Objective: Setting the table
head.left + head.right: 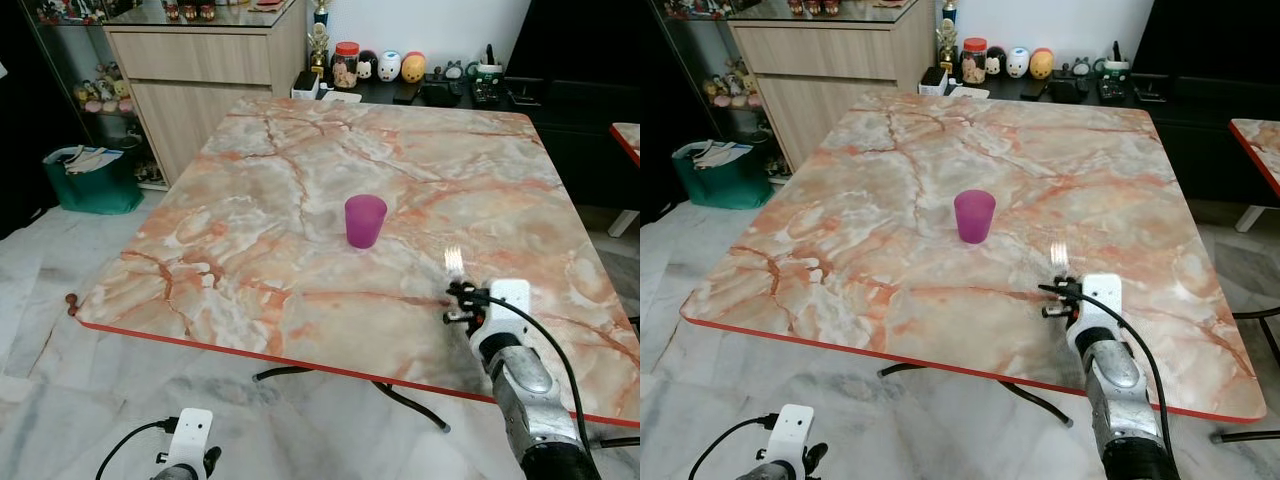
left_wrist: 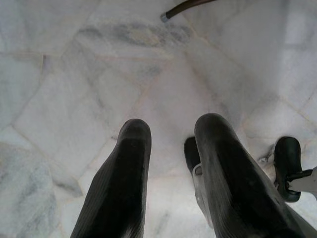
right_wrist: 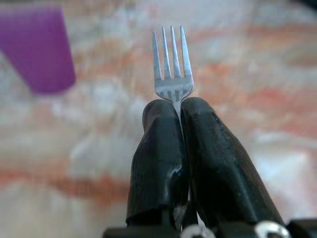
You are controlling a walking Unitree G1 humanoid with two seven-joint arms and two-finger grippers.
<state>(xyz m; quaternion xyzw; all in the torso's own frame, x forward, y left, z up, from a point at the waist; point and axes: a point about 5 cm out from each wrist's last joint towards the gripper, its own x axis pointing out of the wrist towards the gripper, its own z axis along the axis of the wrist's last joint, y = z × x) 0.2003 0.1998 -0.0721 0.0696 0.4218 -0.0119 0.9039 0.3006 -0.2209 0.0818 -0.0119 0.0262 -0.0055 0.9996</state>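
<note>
Over marble table (image 1: 300,210), right end effector (image 3: 177,111) pinches fork (image 3: 172,64), tines pointing forward past purple cup (image 1: 365,220).

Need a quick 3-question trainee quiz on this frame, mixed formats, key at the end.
1. True or false: the right claw is shut on a fork, tines pointing away from the wrist.
2. Multiple choice: where does the purple cup stand? A) upright near the middle of the marble table B) tipped over at the table's near edge C) on the floor beside the green bin
3. Fill in: the left claw hangs low over the marble ____, fingers apart and holding nothing.

Key: 1 true; 2 A; 3 floor
</note>
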